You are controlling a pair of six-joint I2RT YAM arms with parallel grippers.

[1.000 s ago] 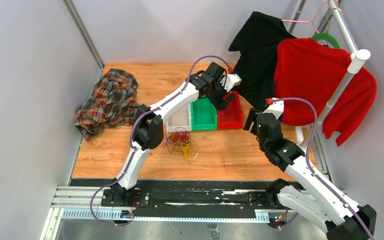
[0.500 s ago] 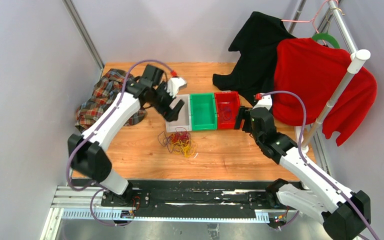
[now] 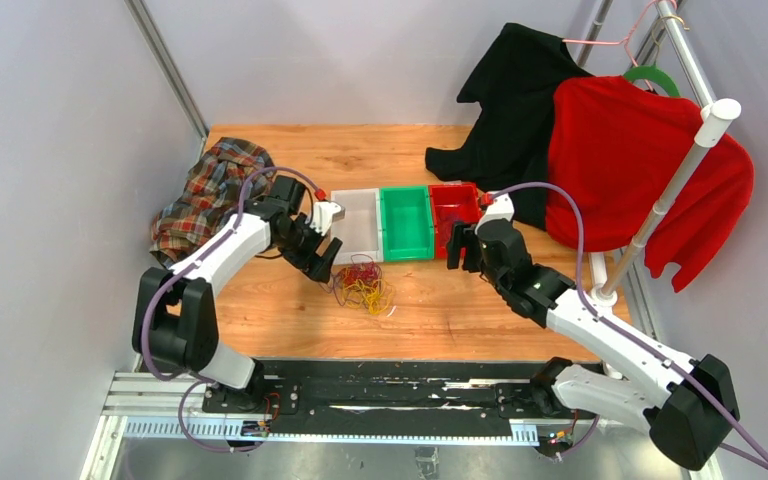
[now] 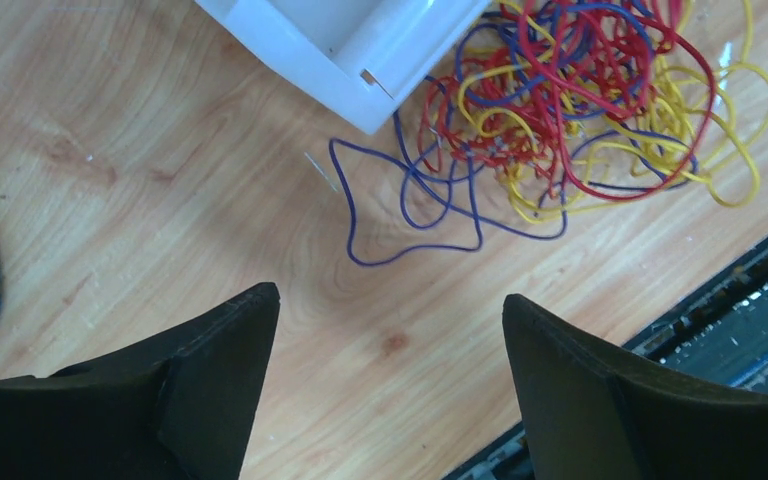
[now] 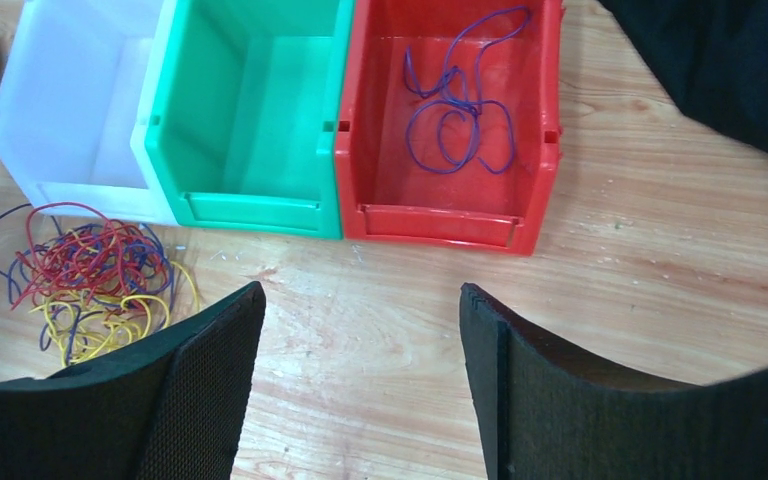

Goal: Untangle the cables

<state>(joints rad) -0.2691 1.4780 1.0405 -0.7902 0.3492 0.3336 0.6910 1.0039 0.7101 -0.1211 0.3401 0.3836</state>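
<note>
A tangle of red, yellow and purple cables (image 3: 362, 283) lies on the wooden table just in front of the white bin; it shows in the left wrist view (image 4: 570, 110) and the right wrist view (image 5: 95, 280). One purple cable (image 5: 460, 105) lies alone in the red bin (image 5: 535, 160). My left gripper (image 3: 322, 262) is open and empty, just left of the tangle. My right gripper (image 3: 460, 252) is open and empty, in front of the red bin (image 3: 472, 232), to the right of the tangle.
White bin (image 3: 370, 240), green bin (image 3: 407, 250) and red bin stand in a row mid-table. A plaid shirt (image 3: 210, 200) lies at the left. Black (image 3: 510, 100) and red (image 3: 640, 160) garments hang on a rack at the right. The black rail (image 3: 380, 385) borders the front edge.
My left arm swung from over the bins leftward and down to the table beside the tangle. My right gripper moved left toward the front of the red bin.
</note>
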